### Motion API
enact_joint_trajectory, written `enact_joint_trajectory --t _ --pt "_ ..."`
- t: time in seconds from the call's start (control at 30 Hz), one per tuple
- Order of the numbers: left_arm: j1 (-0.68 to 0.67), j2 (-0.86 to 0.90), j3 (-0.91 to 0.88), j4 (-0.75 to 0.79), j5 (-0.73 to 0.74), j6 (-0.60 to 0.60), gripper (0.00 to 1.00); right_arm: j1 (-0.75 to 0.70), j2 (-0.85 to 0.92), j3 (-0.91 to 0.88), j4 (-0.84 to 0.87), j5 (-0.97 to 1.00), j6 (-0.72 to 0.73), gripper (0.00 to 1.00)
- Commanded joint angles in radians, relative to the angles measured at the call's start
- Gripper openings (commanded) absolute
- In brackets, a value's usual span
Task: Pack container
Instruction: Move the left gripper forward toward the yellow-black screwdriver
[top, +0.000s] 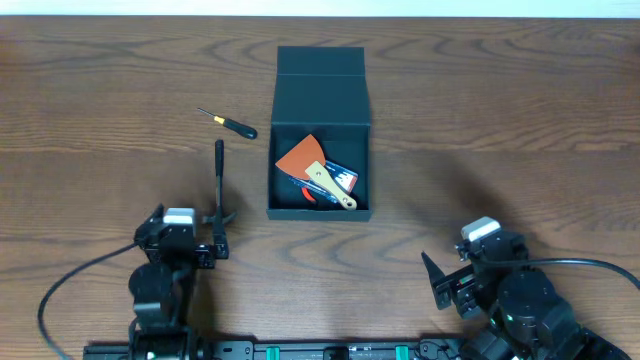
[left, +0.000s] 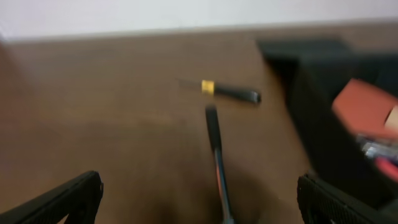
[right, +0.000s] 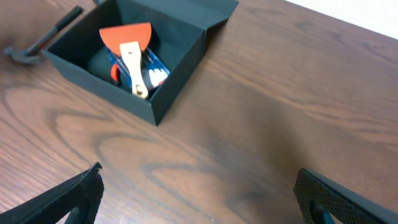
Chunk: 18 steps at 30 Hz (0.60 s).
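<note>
The container (top: 320, 127), a dark teal-black box with its flap lid open toward the far side, stands mid-table. Inside lie an orange-bladed scraper with a wooden handle (top: 312, 162) and other small tools. It also shows in the right wrist view (right: 180, 62) and at the right edge of the left wrist view (left: 323, 124). A hammer (top: 219, 190) lies left of the box, with a small black screwdriver with a yellow band (top: 228, 122) beyond it. My left gripper (top: 190, 250) is open just behind the hammer's head, jaws well above the table. My right gripper (top: 450, 282) is open and empty over bare wood.
The wooden table (top: 500, 120) stretches to a pale edge at the far side. Cables loop from both arms' wrists out to the sides.
</note>
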Motion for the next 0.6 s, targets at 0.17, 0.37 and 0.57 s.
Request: enact_joint_trajectory --t 0.17,0.37,0.57 --pt "0.005 0.257 0.011 0.41 -0.012 0.018 0.98 -0.006 -0.003 -0.004 -0.055 0.014 0.014 0.99" --pt "0.005 0.315 0.011 0.58 -0.012 0.018 0.99 -0.006 -0.003 -0.004 -0.064 0.014 0.014 0.99" --pt "0.0 0.317 0.082 0.56 -0.011 0.008 0.98 -0.006 -0.003 -0.004 -0.064 0.014 0.014 0.99"
